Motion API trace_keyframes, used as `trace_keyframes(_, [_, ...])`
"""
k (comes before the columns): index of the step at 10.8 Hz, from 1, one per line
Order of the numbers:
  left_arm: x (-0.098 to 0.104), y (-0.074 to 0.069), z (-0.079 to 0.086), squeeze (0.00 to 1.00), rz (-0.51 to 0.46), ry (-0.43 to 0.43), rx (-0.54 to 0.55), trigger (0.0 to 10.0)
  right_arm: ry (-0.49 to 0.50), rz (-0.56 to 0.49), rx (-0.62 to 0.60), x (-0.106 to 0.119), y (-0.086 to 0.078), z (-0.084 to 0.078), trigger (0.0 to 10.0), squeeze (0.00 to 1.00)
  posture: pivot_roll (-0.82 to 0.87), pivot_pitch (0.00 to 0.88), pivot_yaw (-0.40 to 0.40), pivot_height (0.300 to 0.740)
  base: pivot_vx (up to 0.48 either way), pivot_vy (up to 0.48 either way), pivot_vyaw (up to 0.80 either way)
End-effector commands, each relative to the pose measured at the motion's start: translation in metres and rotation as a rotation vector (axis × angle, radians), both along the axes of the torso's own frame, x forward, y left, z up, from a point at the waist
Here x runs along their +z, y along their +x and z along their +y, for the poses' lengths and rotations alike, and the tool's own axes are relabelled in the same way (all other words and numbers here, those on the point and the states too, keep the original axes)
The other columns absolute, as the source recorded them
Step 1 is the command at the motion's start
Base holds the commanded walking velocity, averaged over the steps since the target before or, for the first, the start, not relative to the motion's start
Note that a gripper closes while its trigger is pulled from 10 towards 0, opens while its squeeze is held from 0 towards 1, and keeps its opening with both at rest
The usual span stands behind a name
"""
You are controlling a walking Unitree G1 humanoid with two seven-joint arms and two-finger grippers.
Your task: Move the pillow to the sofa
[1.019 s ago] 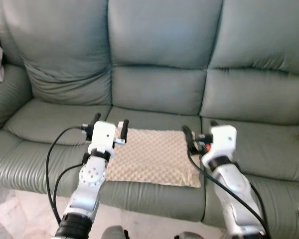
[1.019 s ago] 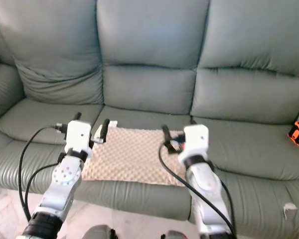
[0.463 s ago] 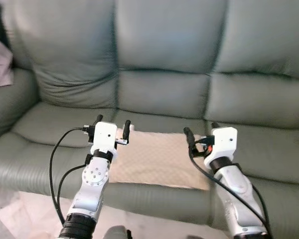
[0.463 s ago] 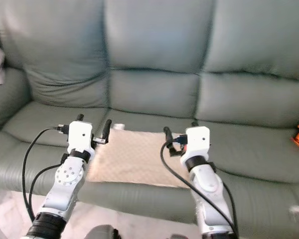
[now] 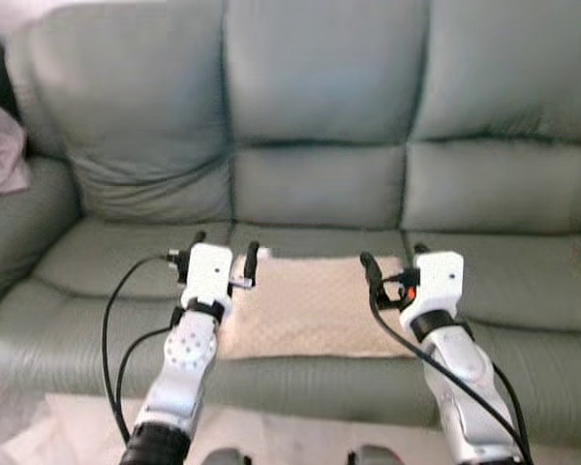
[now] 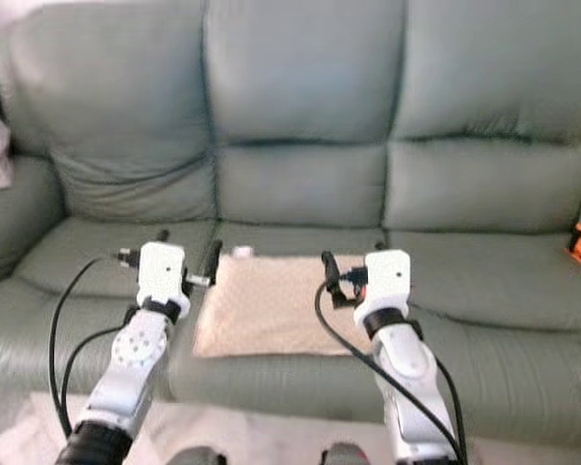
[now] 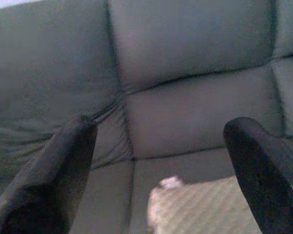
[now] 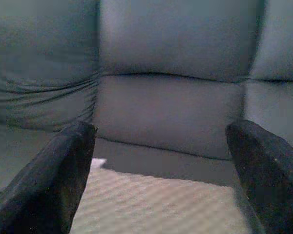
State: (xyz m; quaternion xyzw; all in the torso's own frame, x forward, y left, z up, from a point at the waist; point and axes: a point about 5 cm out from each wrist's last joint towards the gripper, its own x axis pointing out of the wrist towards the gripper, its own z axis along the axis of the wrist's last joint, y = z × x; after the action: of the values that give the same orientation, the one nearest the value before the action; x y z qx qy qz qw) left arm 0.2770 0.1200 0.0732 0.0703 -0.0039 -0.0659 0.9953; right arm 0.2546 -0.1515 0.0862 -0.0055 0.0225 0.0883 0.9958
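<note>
Left eye view: the left gripper and right gripper, both spread wide and holding nothing, hang at lower centre of the frame. Between them the beige pillow lies flat on the middle seat of the grey-green sofa. Pale floor shows at the lower left corner.

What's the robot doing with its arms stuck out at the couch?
The robot stands facing a grey-green sofa. A beige bumpy pillow lies flat on the middle seat. The left tool and the right tool are both held up in front of the sofa at the pillow's two sides, fingers open, gripping nothing. So the pillow is already on the sofa and the robot is not holding it.
</note>
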Motion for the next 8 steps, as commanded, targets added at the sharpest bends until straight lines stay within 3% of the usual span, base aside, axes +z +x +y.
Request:
trace_keyframes(1, [0.0012,0.0026,0.0099,0.0,0.007,0.008,0.03,10.0,0.01,-0.014,0.009,0.0036,0.002,0.0053,10.0,0.0,-0.11,0.0,0.057,0.74,0.0,0.48,0.0])
trace_keyframes(8, [-0.0019,0.003,0.0141,0.0,0.029,0.02,0.064,10.0,0.023,-0.004,0.009,0.0009,0.0004,0.0057,10.0,0.0,-0.1,0.0,0.051,0.74,0.0,0.48,0.0])
